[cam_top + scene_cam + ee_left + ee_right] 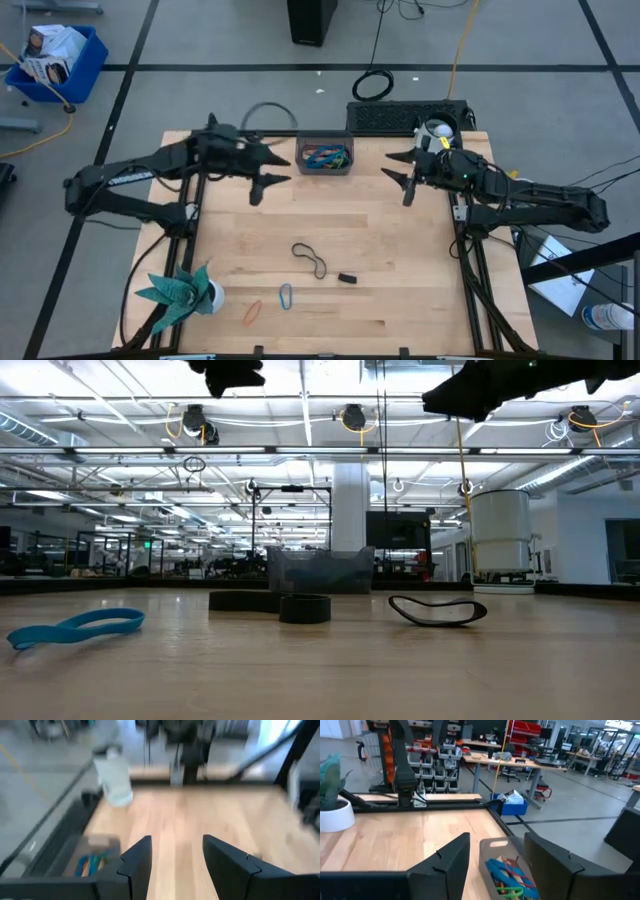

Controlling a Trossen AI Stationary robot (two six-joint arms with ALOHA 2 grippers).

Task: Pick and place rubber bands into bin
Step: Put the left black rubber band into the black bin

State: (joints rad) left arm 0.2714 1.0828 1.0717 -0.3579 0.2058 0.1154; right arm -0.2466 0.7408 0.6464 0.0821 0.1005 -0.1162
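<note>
A: How far along are you looking right now?

B: You are sitting partway through. Take the bin (325, 158) at the far edge of the table (400, 250) as your landmark. Several bands (326, 156) are already lying inside it, blue, orange and a bit of green showing.

A: And what is waiting for you?

B: Going left to right, well in front of the bin toward the near edge: an orange band (252, 312) is lying just beside the potted plant (185, 290), a blue band (286, 296) is lying just beside the orange one, and a black band (309, 259) is lying nearer the bin, straight in front of it. A second black band (347, 278) is resting just right of that black band; that one is to go into the bin too.

A: What are the claws doing?

B: Your left gripper (268, 167) is hanging just left of the bin, fingers spread and holding nothing. Your right gripper (400, 168) is hanging to the right of the bin, fingers spread too, also empty.

A: So what is left?

B: By my judgement, you are looking at four bands to collect, all well apart from the bin.
</note>
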